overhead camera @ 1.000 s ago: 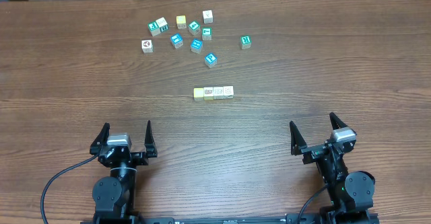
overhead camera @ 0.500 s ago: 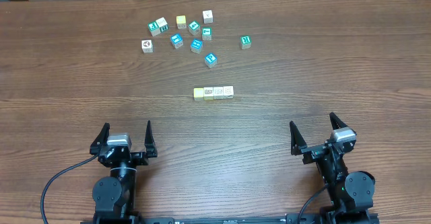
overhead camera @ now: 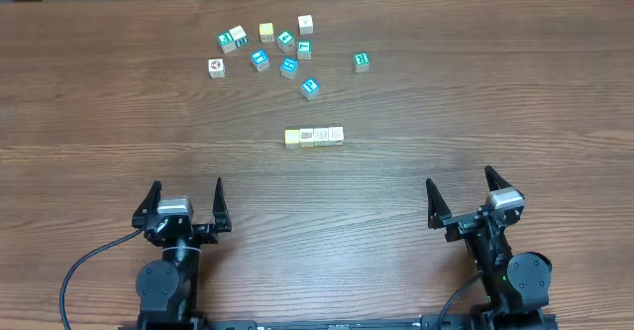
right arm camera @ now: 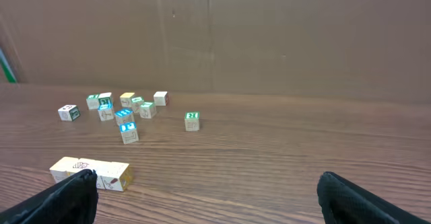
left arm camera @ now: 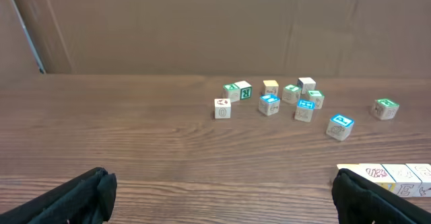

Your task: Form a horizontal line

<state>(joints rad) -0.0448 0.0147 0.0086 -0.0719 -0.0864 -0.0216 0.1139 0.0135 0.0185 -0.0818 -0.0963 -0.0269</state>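
Row of four small cubes (overhead camera: 314, 136) lying on the wooden worktop (overhead camera: 99, 132), running left to right, each cube touching the next. Yellow-green cube (overhead camera: 291, 137) at the left end, three cream cubes (overhead camera: 323, 135) with small dark marks making up the rest.

Beyond the row, on the side away from the arms: loose scatter of cubes (overhead camera: 267, 45), well apart from it, mostly teal-faced, with one yellow and a few white ones among them. Nearest of these to the row: teal cube (overhead camera: 310, 88), straight back from its middle and not touching it. Lone teal cube (overhead camera: 362, 61) farther back and to the right of the row. White cube (overhead camera: 215, 66) at the scatter's left edge, back and well to the left of the row. Brown board (left arm camera: 202, 22) standing behind the scatter, farthest from the row.

Left fingers (overhead camera: 220, 203) on the near side of the row and off to its left, spread wide, holding nothing. Right fingers (overhead camera: 432, 201) on the near side and off to its right, likewise spread wide and empty. Both pairs well apart from the row, with plain wood grain in the stretch between.

Seen from the left wrist, row cut off by the right edge, just above one dark fingertip; from the right wrist, low on the left, its near corner hidden behind a fingertip.

Black cable (overhead camera: 84, 266) looping by the left arm's base, on the side away from the row.
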